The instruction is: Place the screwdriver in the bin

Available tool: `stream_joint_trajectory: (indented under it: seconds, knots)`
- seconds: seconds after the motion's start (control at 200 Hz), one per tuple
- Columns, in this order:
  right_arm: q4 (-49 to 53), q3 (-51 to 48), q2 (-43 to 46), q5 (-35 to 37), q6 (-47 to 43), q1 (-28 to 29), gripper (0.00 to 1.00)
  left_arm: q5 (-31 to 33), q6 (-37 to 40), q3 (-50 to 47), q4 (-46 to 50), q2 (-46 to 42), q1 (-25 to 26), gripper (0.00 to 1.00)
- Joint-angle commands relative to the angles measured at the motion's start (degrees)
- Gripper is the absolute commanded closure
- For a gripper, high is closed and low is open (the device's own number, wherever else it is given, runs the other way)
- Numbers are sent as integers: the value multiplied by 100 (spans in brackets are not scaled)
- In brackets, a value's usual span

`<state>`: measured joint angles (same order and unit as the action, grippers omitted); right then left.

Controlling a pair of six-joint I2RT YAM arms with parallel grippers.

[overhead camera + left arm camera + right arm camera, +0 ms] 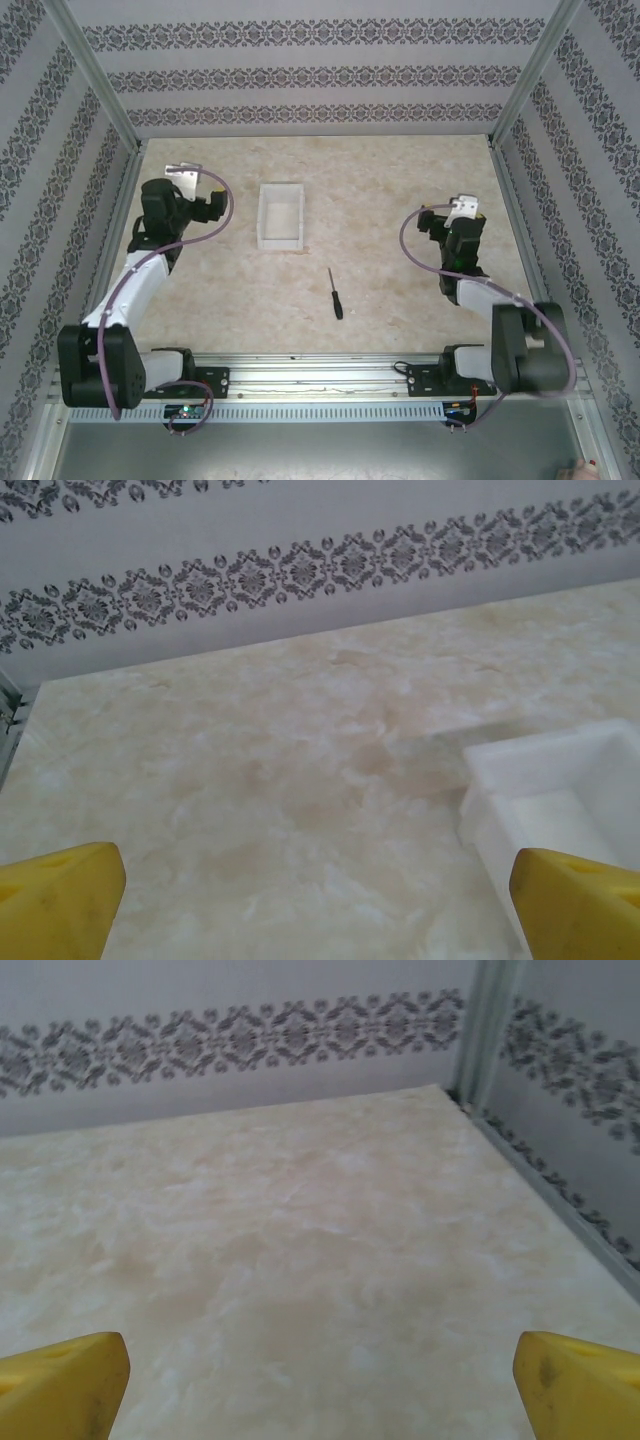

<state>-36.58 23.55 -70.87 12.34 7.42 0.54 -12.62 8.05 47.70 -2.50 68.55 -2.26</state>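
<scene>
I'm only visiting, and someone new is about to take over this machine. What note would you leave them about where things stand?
Left gripper: open, holding nothing, just left of the bin.
Right gripper: open, holding nothing, above the table near its right side.
Screwdriver: lying flat on the table between the arms, nearer their bases than the bin, apart from it.
Done: nothing yet.
Left: grasp the screwdriver, carry it over, release it in the bin.

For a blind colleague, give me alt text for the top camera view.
A small black screwdriver lies on a beige table, nearer the arms than an empty white bin. The left gripper and right gripper hover at either side, holding nothing.
</scene>
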Motion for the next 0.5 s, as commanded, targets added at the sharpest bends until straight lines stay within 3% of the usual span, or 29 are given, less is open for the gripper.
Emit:
stream_joint_trajectory:
  seconds: [0.0,0.075,0.135,0.225,0.31,0.495]
  knots:
    - [2499,879,773,797,1293,43,2,-433,385,598,2436,-349,42,1]
    - [4268,1672,1143,680,2077,139,2,-460,396,1026,3236,-533,47,1]
    - [5220,2107,1533,436,2203,316,2,-467,445,1418,4016,-648,42,1]
    - [5329,1829,2383,-93,2407,306,2,-443,509,1920,5021,-837,42,1]
    - [4755,1282,3236,-1359,2412,79,2,-423,546,2111,5549,-1117,46,1]
    - [6765,2200,3151,-1481,2010,758,2,-572,858,2342,6372,-1565,42,1]
